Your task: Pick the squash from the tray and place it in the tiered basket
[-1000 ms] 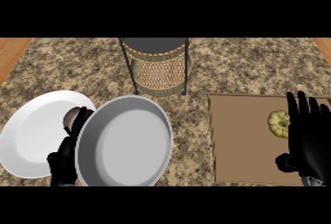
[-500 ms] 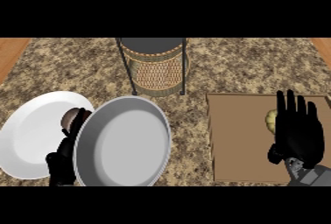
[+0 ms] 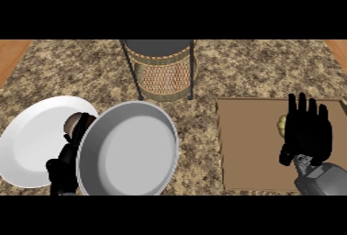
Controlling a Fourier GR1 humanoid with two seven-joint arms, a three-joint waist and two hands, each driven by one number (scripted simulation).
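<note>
Brown tray [image 3: 244, 151] holds squash [image 3: 282, 125] under flat right hand [image 3: 308, 133].

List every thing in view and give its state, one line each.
squash: on the tray, mostly hidden behind the right hand, not lifted.
tray: flat on the counter.
tiered basket: upright, top tier holds nothing.
right hand: open, fingers straight, over the squash.
left hand: mostly hidden between the two dishes.
white plate: tilted.
grey bowl: tilted, overlapping the plate.
</note>
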